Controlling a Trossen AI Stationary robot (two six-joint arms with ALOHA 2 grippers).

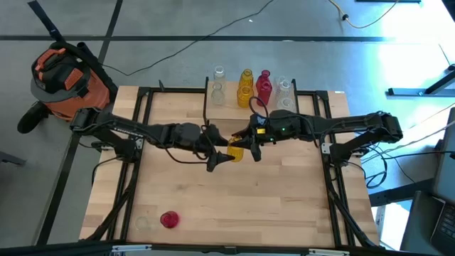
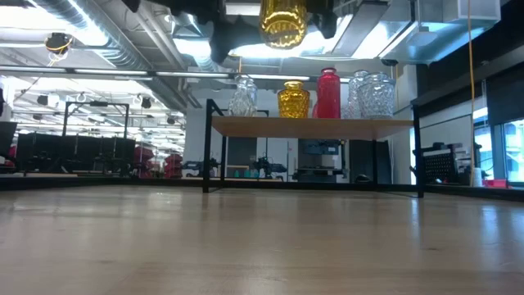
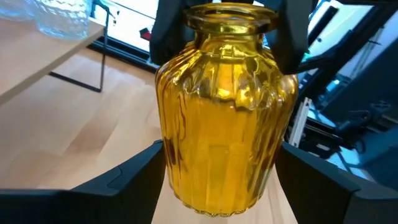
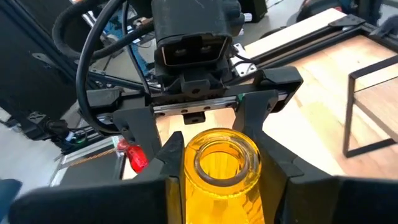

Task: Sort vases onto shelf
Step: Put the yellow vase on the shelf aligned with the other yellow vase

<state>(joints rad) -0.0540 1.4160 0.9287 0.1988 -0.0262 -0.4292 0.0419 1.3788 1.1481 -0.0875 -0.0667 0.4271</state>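
High view showed both arms meeting just in front of the shelf (image 1: pixel 234 112), with a yellow ribbed vase (image 1: pixel 236 150) held above the tabletop (image 1: pixel 234 206) between them. The right gripper (image 1: pixel 245 144) pinched the vase at its neck; in the right wrist view its two dark fingers (image 4: pixel 155 186) pressed against either side of the rim of the yellow vase (image 4: pixel 219 171), whose open mouth faced the camera. The left gripper (image 1: pixel 222 155) stood around the vase's body with its fingers spread: in the left wrist view the ribbed belly of the vase (image 3: pixel 217 118) sat between the two fingers (image 3: pixel 112 183), one close by each flank, and whether they touched the glass I cannot tell. In the low view the vase (image 2: pixel 283 22) hung high above the table, well in front of the shelf (image 2: pixel 311 127) and higher than its board.

On the shelf stood a row of vases: a clear one (image 1: pixel 218 84), a yellow one (image 1: pixel 245 88), a red one (image 1: pixel 264 87) and another clear one (image 1: pixel 284 90). Well away from the shelf, near the table's front left corner, lay a small red vase (image 1: pixel 168 220) with a faint clear vase (image 1: pixel 144 222) just beside it.
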